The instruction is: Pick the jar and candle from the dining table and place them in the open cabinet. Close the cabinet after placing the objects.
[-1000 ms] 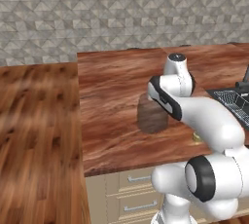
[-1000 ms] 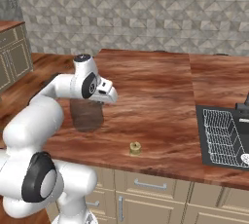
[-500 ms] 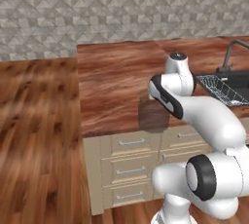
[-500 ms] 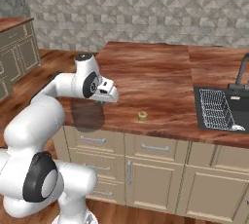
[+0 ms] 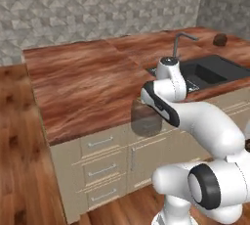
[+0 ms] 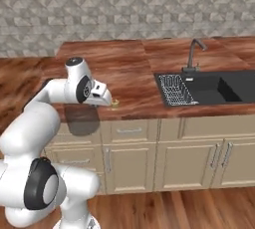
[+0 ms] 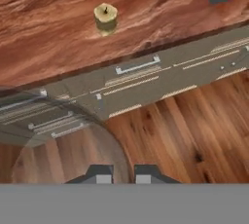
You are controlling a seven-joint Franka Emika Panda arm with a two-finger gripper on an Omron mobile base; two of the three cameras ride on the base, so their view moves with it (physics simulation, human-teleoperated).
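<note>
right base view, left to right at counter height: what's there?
jar held by the gripper → candle on the dining table → dish rack → faucet → sink basin

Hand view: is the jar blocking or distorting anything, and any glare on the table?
Hand view: the see-through jar dims the drawers behind it; candle sharp. Left base view: jar a smoky patch, soft sheen on the dining table. Right base view: even light.

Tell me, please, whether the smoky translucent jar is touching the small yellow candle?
Apart. The hand view shows the candle alone on the reddish-brown wooden table, while the jar hangs off the table edge at the tool.
</note>
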